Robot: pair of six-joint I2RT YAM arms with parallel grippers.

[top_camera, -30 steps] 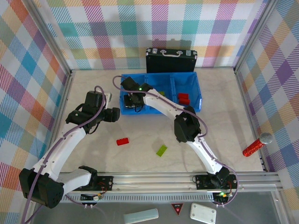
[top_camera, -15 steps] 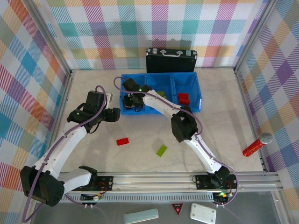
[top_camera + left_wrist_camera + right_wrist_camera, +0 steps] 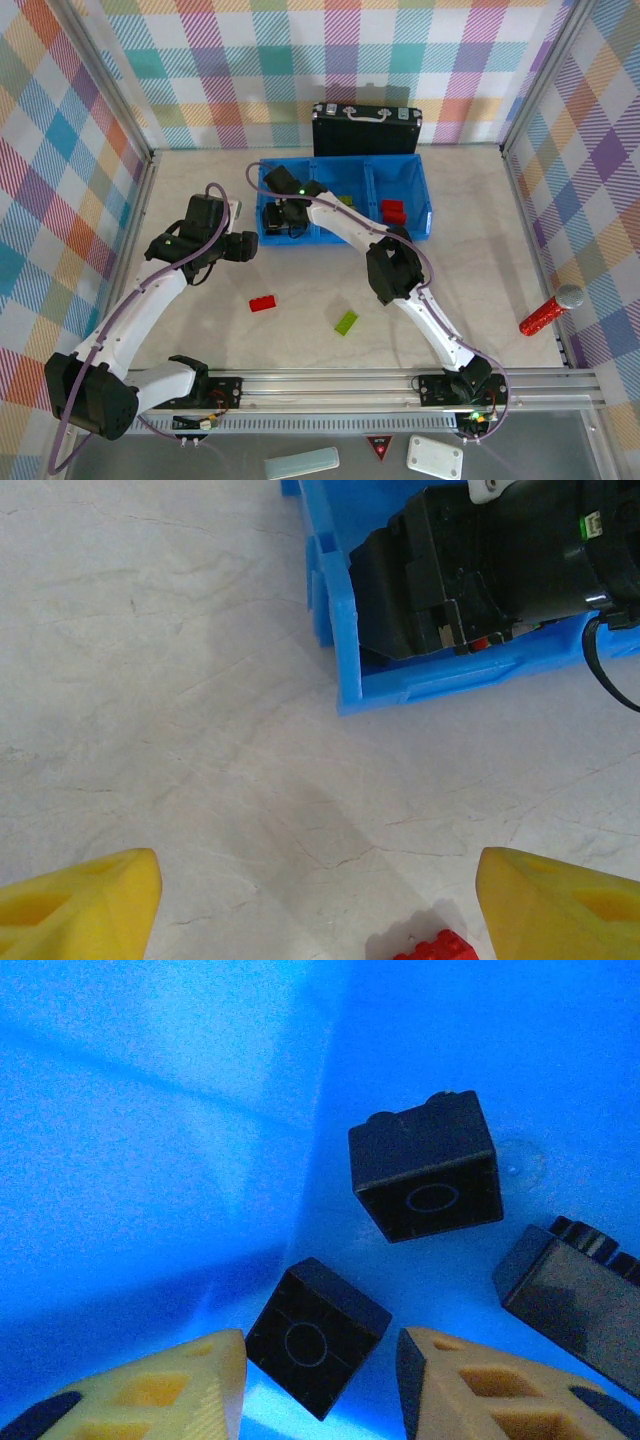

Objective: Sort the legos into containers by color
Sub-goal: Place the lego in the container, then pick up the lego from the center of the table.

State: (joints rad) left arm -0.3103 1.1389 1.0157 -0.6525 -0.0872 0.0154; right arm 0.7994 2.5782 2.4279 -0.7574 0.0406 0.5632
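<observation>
Right tool is down in the blue bin's left compartment at the counter's far edge, narrow around a black cube. Gripped or loose, can't tell. Blacks gather here. Left tool hangs wide over a red brick, likely next. No readable writing.

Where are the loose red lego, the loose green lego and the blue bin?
red lego [image 3: 263, 302], top external view, centre of its top.
green lego [image 3: 346, 321], top external view, centre of its top.
blue bin [image 3: 423, 195], top external view, right wall.
</observation>
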